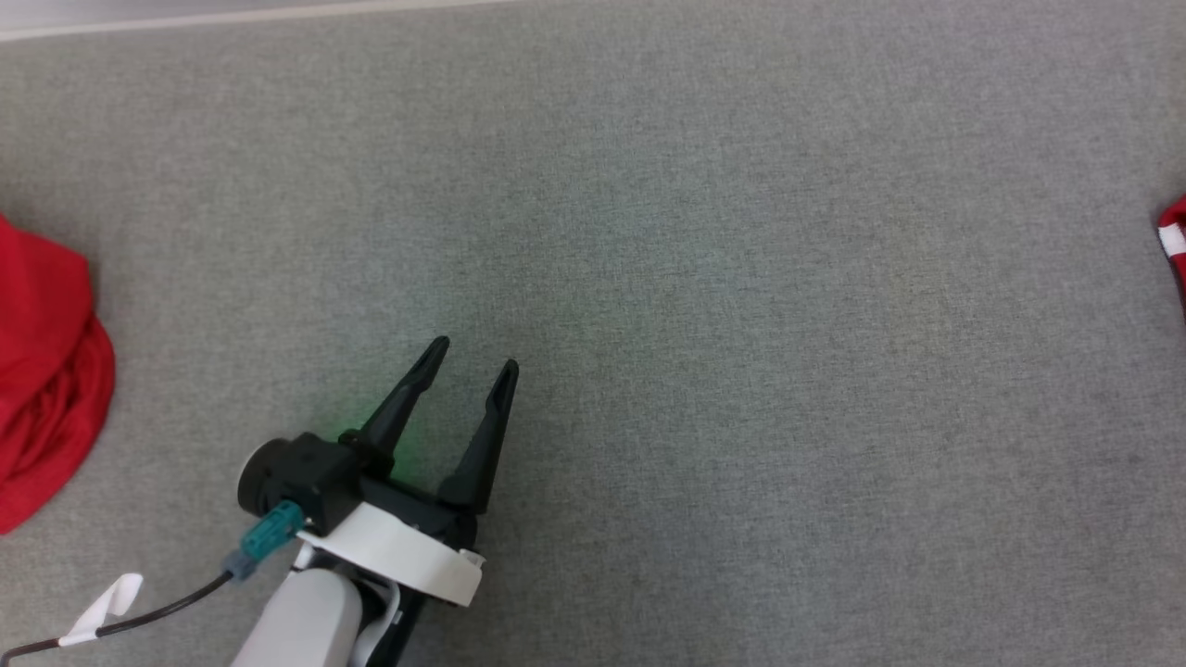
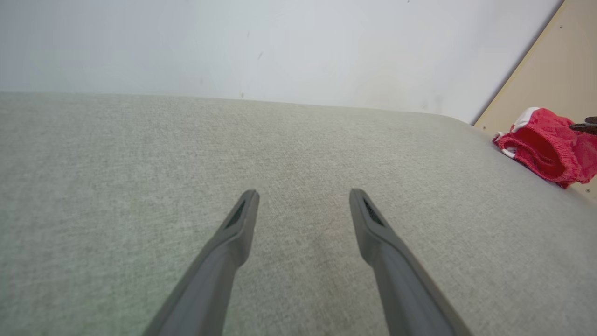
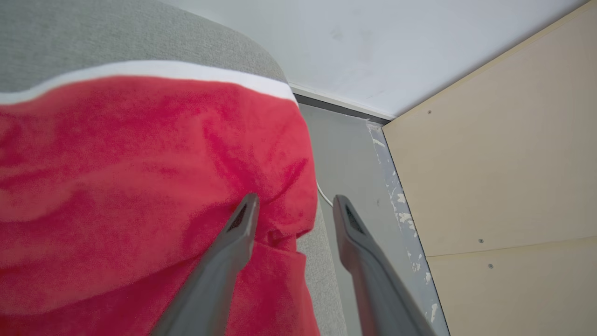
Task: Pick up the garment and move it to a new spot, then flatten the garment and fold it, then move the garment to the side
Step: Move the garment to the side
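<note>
Left jaws wide apart, right jaws parted, pale left forearm (image 1: 304,613)

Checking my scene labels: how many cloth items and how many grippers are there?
Cloth items: 2 (red cloth, white-trimmed garment)
Grippers: 2 (left gripper, right gripper)
Total: 4

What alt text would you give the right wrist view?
A red garment with a white band lies at the edge of a grey padded surface. The right end effector, open, points at its edge; grey floor and a beige panel lie beyond.
</note>
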You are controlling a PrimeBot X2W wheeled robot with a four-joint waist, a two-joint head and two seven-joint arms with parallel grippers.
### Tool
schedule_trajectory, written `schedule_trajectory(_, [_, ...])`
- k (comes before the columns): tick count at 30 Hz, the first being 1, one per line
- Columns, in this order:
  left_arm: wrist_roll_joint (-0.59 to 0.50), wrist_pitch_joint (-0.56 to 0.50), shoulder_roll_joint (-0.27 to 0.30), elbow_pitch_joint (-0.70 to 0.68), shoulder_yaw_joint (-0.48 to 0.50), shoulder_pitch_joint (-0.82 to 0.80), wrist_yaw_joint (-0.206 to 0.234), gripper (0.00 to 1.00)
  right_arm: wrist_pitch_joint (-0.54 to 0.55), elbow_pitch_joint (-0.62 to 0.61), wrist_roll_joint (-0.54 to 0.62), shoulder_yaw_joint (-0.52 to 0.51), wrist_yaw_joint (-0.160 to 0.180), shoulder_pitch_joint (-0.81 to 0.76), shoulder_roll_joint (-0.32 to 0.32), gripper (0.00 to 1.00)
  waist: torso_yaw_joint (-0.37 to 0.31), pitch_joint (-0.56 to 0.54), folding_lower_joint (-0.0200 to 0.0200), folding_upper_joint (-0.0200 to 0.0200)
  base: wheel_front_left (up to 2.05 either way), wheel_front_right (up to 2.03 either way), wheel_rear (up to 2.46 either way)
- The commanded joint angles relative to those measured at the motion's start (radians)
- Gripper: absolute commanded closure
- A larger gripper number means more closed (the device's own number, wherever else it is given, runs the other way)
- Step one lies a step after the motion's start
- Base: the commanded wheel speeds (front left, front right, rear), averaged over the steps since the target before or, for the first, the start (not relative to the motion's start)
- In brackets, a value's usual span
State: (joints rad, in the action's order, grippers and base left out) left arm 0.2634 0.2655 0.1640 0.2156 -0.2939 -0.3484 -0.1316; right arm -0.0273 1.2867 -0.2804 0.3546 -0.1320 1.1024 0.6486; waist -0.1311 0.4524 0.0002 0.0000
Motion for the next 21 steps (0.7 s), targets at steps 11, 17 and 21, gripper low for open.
schedule_trajectory(11, [0.026, -0.001, -0.029, 0.030, 0.038, 0.062, 0.002, 0.00, -0.128, -0.003, 0.172, -0.156, 0.003, -0.039, -0.060, 0.00, -0.003, -0.187, -0.0002, 0.0000, 0.00, 0.00, 0.00])
schedule_trajectory(17, [0.015, -0.001, -0.042, 0.031, 0.112, 0.103, 0.004, 0.00, -0.213, -0.077, 0.120, -0.176, 0.003, -0.084, -0.184, 0.00, 0.023, -0.320, -0.0002, 0.0000, 0.00, 0.00, 0.00])
schedule_trajectory(21, [0.003, -0.001, -0.041, 0.026, 0.167, 0.130, 0.004, 0.00, -0.229, -0.196, 0.057, -0.136, 0.003, -0.141, -0.246, 0.00, 0.035, -0.382, -0.0002, 0.0000, 0.00, 0.00, 0.00])
